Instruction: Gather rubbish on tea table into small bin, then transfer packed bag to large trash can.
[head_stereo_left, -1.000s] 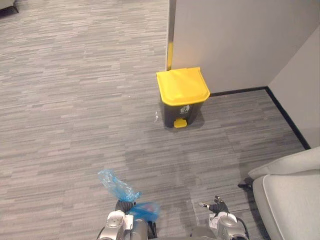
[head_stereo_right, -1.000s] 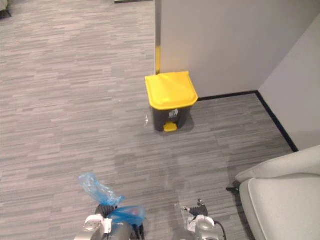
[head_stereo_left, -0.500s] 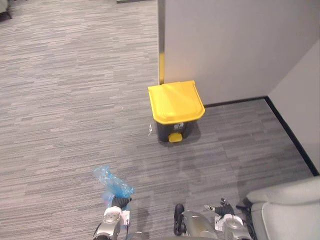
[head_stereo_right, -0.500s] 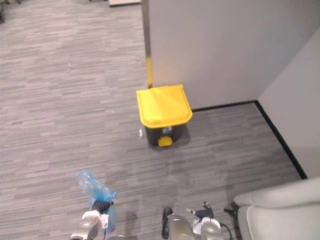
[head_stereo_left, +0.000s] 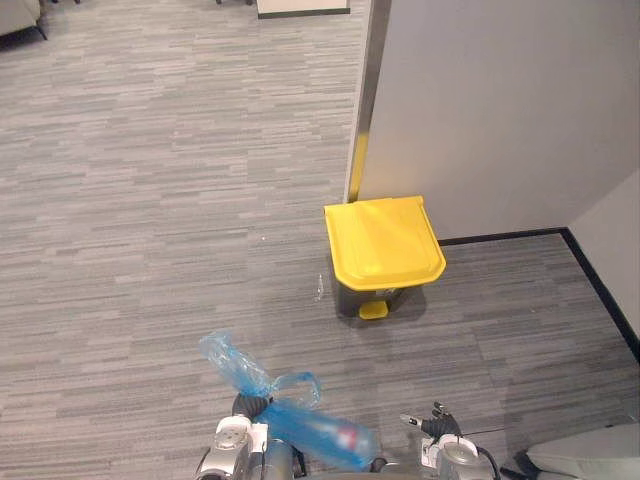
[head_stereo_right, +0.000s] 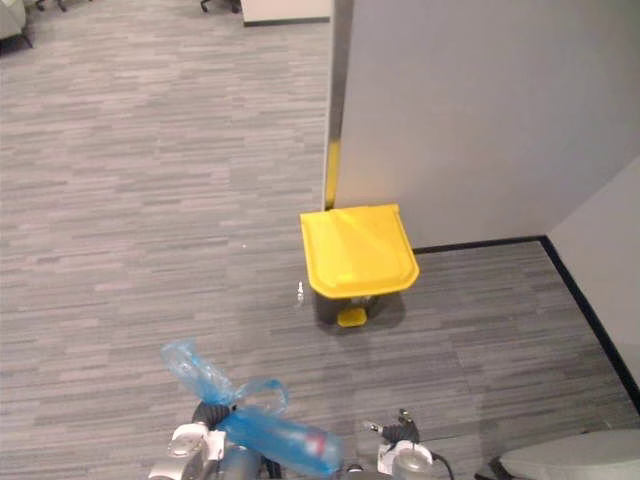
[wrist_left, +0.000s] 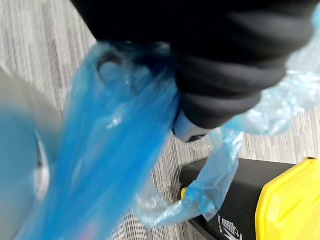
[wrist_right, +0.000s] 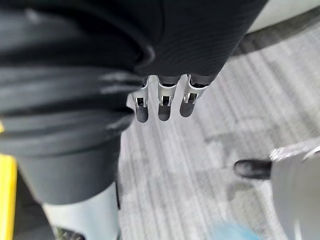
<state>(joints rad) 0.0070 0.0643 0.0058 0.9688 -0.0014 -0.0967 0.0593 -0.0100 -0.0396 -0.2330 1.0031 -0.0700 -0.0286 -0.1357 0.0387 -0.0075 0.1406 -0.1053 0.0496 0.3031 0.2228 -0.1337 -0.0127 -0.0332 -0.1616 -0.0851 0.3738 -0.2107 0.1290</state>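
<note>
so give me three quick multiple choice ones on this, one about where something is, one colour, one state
1. Where does the trash can stand?
A. on the floor beside the wall
B. on a table
C. on a shelf

2. What colour is its lid?
A. green
B. yellow
C. red

3. What is the state of the blue bag?
A. lying loose on the floor
B. already inside the can
C. held in the left hand

Answers:
1 A: its dark body sits on the grey floor next to the wall.
2 B: the closed lid is plain yellow.
3 C: the left hand is closed round the bag's neck, with the bag off the floor and short of the can.
</note>
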